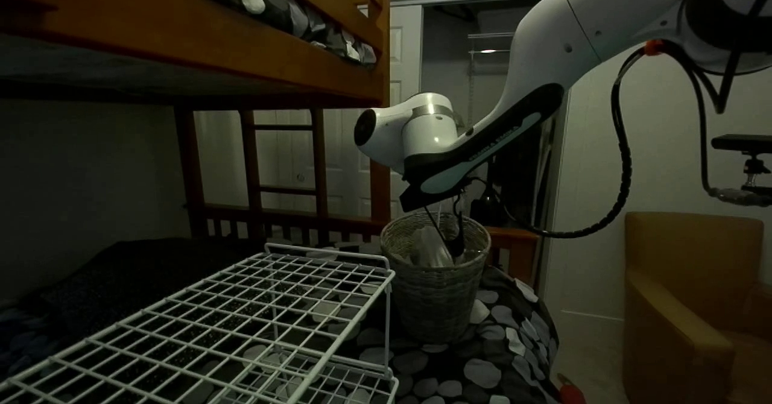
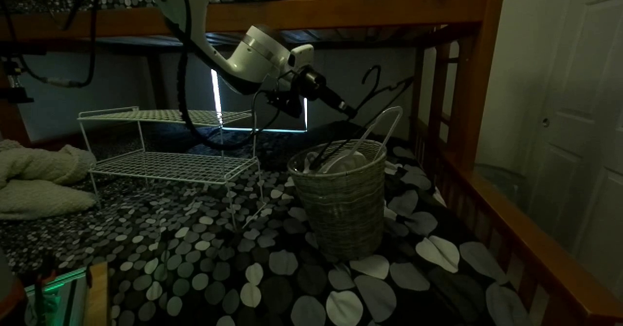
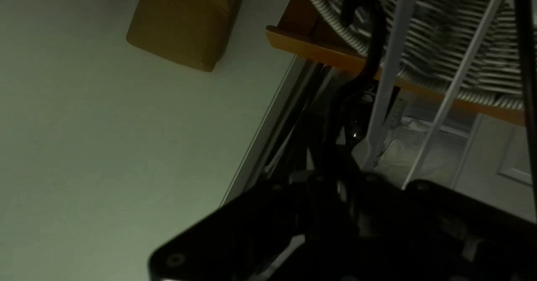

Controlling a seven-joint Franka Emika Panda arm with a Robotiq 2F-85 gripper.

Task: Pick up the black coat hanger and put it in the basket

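Note:
The black coat hanger is tilted, with its hook up and its lower end inside the round grey-green basket. My gripper is above the basket's rim, with its fingertips shut on a bar of the hanger. In the wrist view a dark bar of the hanger runs from the fingertips toward the basket; the grip itself is very dark. In an exterior view the hanger also reaches into the basket, and the arm hides most of the gripper.
White curved pieces stick up from the basket. A white wire grid shelf stands beside it on the dotted bedspread. The upper bunk is overhead and a wooden bed rail runs alongside. A tan armchair stands off the bed.

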